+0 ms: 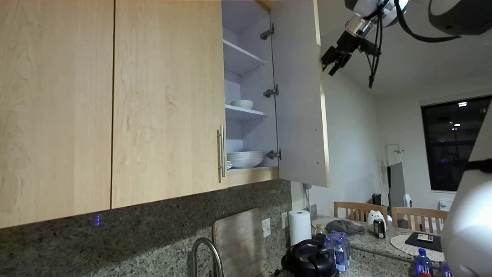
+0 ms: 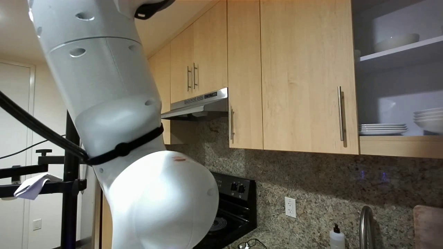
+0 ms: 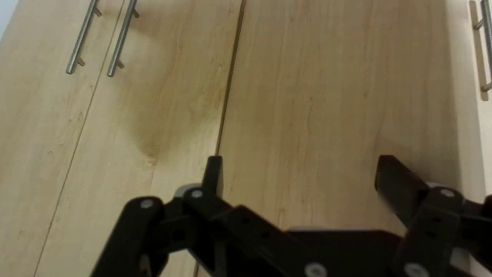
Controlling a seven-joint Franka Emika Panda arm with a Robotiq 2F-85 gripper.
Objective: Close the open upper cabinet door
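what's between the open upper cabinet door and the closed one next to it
White shelves, with a bowl on one and stacked dishes below it, show there in an exterior view.

In an exterior view my arm [image 2: 117, 114] is glossy white, a black strap [image 2: 124, 148] round it, black cables [image 2: 41, 128] running toward ten o'clock, a reddish mark [image 2: 179, 158] near one o'clock on its bulge [image 2: 164, 204]. Silvery screws [image 3: 316, 269] stud my black jaws.
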